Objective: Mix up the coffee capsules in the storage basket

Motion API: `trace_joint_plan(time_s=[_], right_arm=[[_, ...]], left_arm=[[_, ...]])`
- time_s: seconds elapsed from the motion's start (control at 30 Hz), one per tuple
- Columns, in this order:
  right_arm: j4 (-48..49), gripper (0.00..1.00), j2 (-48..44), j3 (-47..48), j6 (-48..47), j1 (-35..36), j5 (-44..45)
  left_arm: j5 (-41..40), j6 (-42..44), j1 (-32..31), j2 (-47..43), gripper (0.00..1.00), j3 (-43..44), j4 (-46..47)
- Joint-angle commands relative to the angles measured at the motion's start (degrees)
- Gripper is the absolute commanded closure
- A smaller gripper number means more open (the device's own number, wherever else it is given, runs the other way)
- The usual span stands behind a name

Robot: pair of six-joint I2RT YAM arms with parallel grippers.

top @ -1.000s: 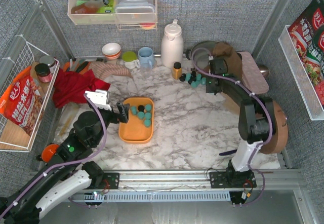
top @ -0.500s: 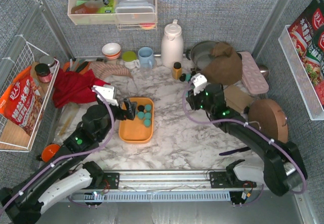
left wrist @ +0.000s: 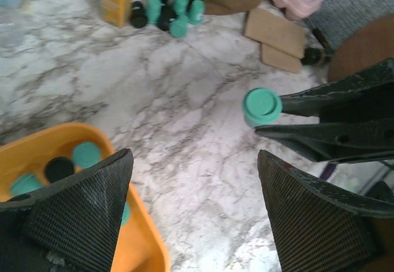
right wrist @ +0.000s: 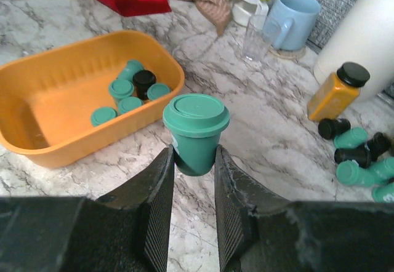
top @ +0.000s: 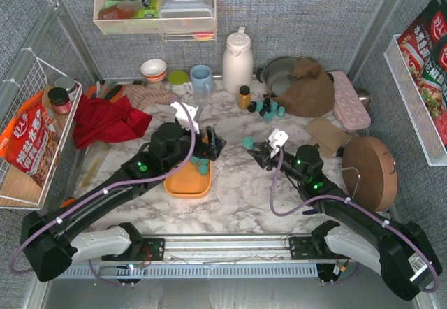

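Note:
The orange storage basket (top: 183,185) sits left of centre and holds several teal capsules and a black one (right wrist: 132,90). My left gripper (top: 211,146) hovers open and empty over the basket's far right rim; in the left wrist view the gripper (left wrist: 194,180) has the basket's wall (left wrist: 141,247) under its left finger. My right gripper (top: 253,148) is shut on a teal capsule (right wrist: 196,130), held upright above the marble just right of the basket (right wrist: 55,87). This capsule also shows in the left wrist view (left wrist: 262,106). Several loose teal and black capsules (top: 269,108) lie at the back.
An amber bottle (top: 244,96) stands beside the loose capsules, a white thermos (top: 237,61) and blue mug (top: 201,78) behind. A red cloth (top: 105,119) lies at the left. A pan under a brown cloth (top: 307,89), a pink tray (top: 348,99) and a round wooden board (top: 369,163) are at the right.
My right arm has swung from the loose capsules at the back toward the basket, holding a teal capsule. My left arm has moved right, across the basket.

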Motion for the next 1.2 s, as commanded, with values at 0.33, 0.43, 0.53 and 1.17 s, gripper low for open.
trace_joint_plan(time_s=[0.33, 0.43, 0.53, 1.17], right_arm=[[4.9, 0.74, -4.5, -2.2, -1.4, 1.8, -3.4], [3.6, 0.75, -5.4, -1.9, -1.7, 1.9, -3.4], [2.7, 0.75, -6.2, -1.8, -2.0, 2.1, -3.5], [0.4, 0.74, -6.3, -1.1, -3.1, 2.7, -3.8]], left_arm=[[7.3, -6.2, -4.9, 11.0, 0.16, 6.3, 5.5], [7.8, -6.1, -5.3, 12.8, 0.17, 7.4, 5.0], [8.4, -6.0, -5.6, 14.4, 0.19, 8.3, 4.8], [10.2, -5.9, -6.7, 19.9, 0.42, 12.2, 3.5]])
